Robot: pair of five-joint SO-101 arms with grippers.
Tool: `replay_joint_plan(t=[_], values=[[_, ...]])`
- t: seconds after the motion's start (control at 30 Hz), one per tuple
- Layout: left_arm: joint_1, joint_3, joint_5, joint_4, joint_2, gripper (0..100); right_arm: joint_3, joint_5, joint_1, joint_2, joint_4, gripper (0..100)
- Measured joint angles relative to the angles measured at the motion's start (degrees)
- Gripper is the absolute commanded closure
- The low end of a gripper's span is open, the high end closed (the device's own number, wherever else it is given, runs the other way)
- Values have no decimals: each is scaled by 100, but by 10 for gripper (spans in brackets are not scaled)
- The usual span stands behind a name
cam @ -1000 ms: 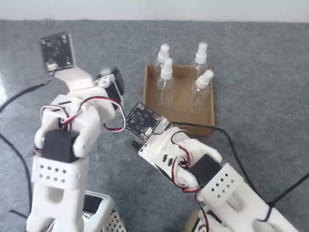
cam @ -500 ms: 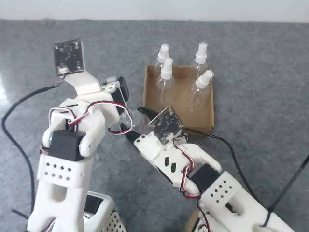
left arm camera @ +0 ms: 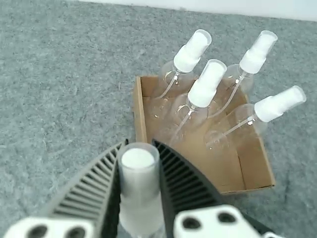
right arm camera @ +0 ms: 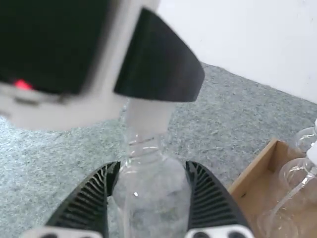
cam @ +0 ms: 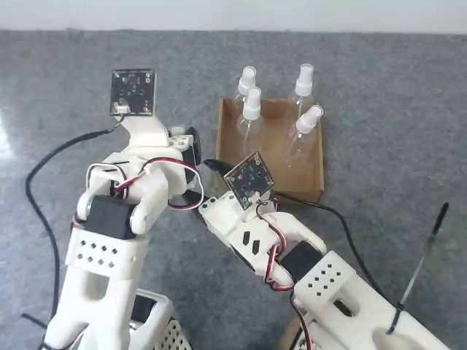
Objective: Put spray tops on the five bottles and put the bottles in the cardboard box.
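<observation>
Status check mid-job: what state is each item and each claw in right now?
fifth bottle: upright, body gripped, not boxed.
spray top: on that bottle's neck, threads showing below.
left claw: shut on the spray top.
right claw: shut on the fifth bottle.
boxed bottles: four, upright, tops on.
cardboard box: open, holds those four.

— What else is on your screen?

— I see a grey carpet point(cam: 394, 95), short-piled and speckled, covering the table. Behind it runs a plain white wall point(cam: 292, 14).

— Anything lying loose?

— I see a black cable point(cam: 35, 182) looping over the carpet toward the high view's left edge, and a thinner black cable point(cam: 427, 248) at its right. At the far left there's a pale glossy patch point(cam: 4, 142).
</observation>
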State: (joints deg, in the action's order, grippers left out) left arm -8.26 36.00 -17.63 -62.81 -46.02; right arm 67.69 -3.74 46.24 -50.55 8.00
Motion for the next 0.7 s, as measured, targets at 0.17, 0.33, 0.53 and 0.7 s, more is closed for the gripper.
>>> replay_joint_plan(t=[0.17,0.33,0.53,0.7], values=[[0,158,18,0,-316,972,-9,0,-18,0,-18,992],[0,686,44,18,-985,830,-9,0,-79,-9,-18,992],[26,747,62,97,-1248,815,-18,-9,-281,-18,-70,992],[26,-97,62,-114,-1257,815,-18,-18,-325,-18,-79,992]])
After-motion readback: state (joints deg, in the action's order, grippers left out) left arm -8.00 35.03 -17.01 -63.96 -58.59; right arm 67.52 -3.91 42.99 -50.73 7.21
